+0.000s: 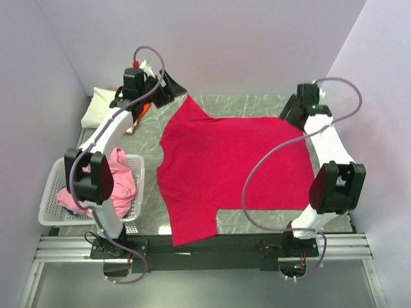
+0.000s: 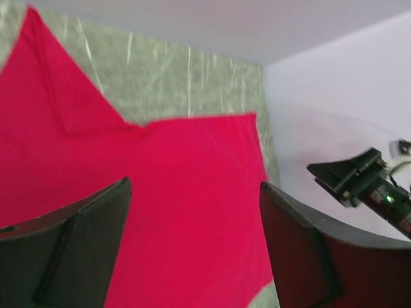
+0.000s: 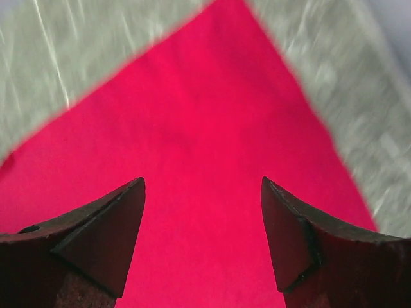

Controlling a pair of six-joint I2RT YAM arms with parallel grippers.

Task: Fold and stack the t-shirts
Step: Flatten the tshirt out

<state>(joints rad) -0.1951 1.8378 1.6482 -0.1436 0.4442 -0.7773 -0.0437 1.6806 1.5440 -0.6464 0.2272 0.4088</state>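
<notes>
While the grey marbled table [image 1: 257,102] is mostly covered, the crimson t-shirt [image 1: 225,167] lies spread flat across its middle, one sleeve pointing to the far left corner. The white basket [image 1: 48,212] at the left edge holds pink tees [image 1: 122,179], and a cream tee [image 1: 99,109] sits behind it. The left gripper [image 2: 196,186] and right gripper [image 3: 202,183] hover over the shirt's far corners, jaws wide apart, holding nothing.
</notes>
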